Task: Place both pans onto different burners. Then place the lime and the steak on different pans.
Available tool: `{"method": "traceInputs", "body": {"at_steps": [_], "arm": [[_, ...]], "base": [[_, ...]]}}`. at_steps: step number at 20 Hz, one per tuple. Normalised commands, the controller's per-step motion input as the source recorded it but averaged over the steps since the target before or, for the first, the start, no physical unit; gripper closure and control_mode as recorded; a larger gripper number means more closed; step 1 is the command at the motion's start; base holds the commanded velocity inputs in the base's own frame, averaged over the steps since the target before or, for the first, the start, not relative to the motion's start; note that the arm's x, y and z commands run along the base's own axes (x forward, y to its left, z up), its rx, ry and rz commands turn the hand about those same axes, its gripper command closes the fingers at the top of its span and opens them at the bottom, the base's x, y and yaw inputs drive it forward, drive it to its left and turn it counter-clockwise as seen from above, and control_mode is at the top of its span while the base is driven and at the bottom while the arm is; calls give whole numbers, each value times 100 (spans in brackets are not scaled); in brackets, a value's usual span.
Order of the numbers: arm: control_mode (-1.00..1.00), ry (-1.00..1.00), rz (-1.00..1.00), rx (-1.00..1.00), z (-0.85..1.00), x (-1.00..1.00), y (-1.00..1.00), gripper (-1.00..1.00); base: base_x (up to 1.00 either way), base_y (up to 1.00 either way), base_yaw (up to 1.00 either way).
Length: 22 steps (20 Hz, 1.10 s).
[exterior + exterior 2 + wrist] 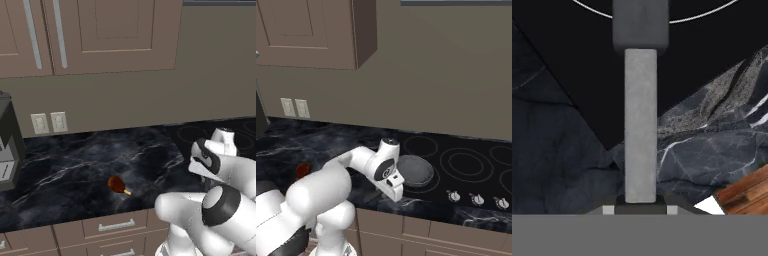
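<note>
Grey pan (pixel 415 171) at centre of the right base view, resting on the cooktop (pixel 466 165) over a burner ring — its handle (pixel 640 125) clamped in the closed gripper (pixel 640 207). Steak (pixel 118 185) at lower centre of the left base view, on the counter (pixel 75 170) — its placing, seemingly, not yet done.

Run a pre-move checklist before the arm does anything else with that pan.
1. Tool shut on the pan handle: ok, the handle runs straight up from the fingertips.
2. Pan over a burner ring: ok, it sits on the cooktop at its left end.
3. Other burners free for the second pan: ok.
4. Second pan located: cannot tell.
5. Steak still on the counter: ok, left of the arm.
6. Lime located: cannot tell.
</note>
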Motion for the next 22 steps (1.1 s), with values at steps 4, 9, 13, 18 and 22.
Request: {"method": "traceInputs", "body": {"at_steps": [4,9,13,18,22], "arm": [[-100,16,0,6,-16,12,-22,100],[-100,17,0,6,-25,2,-29,100],[-100,15,0,7,-31,9,-3,100],[-100,12,0,6,-20,5,0,100],[-100,9,0,6,-3,0,0,-100]], "base": [[0,0,0],[0,0,0],[0,0,0],[0,0,0],[0,0,0]]}}
